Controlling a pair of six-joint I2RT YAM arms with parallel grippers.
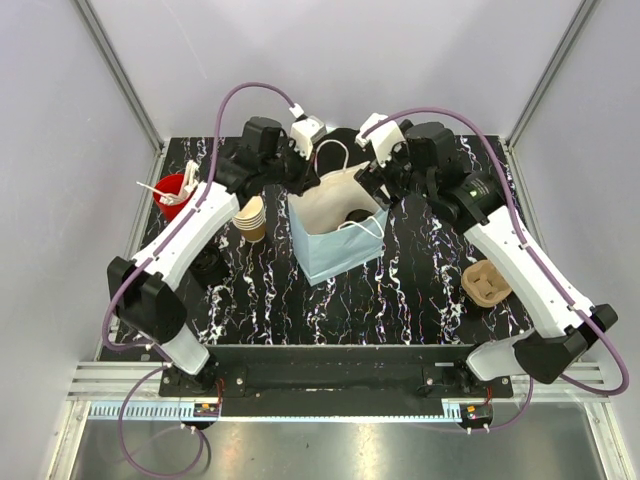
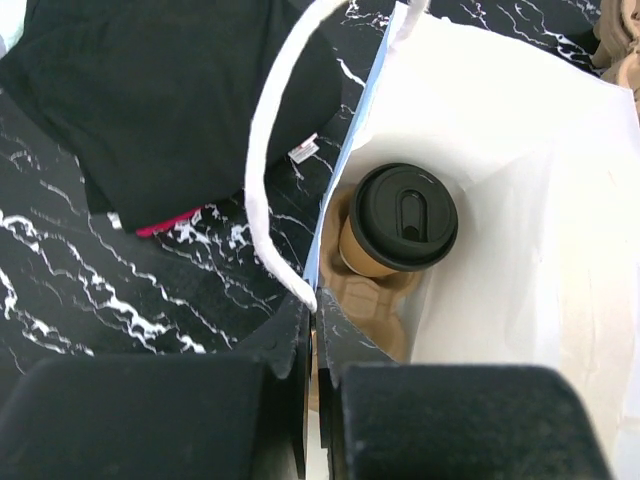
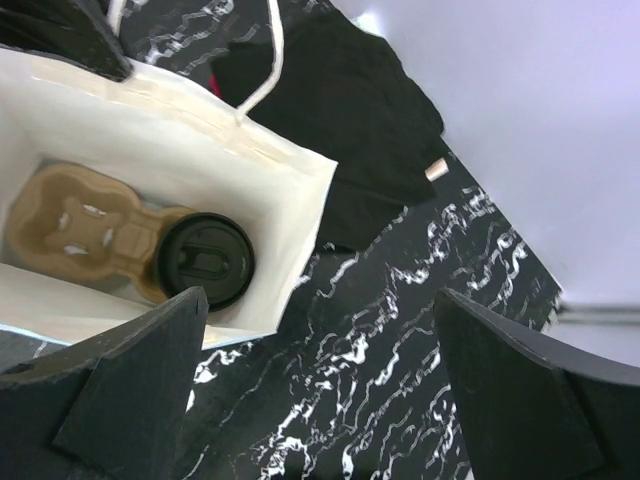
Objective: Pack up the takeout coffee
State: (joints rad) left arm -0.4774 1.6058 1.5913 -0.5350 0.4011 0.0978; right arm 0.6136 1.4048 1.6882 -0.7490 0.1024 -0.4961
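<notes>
The takeout coffee (image 2: 402, 217), a tan cup under a black lid, stands inside the paper bag (image 1: 335, 225) in a brown cardboard carrier (image 2: 372, 300). From the right wrist the coffee (image 3: 205, 262) shows at one end of the carrier (image 3: 85, 225), near the bag's corner. In the top view only its lid (image 1: 357, 215) shows. My left gripper (image 2: 318, 310) is shut on the bag's wall just below the white handle (image 2: 262, 190), at the bag's back left (image 1: 300, 170). My right gripper (image 3: 320, 300) hangs open over the table beside the bag's back right corner (image 1: 378, 175), holding nothing.
A stack of tan cups (image 1: 252, 218) and a red cup of white straws (image 1: 175, 195) stand left of the bag. A spare cardboard carrier (image 1: 486, 282) lies at the right. A black cloth-like item (image 3: 340, 120) lies behind the bag.
</notes>
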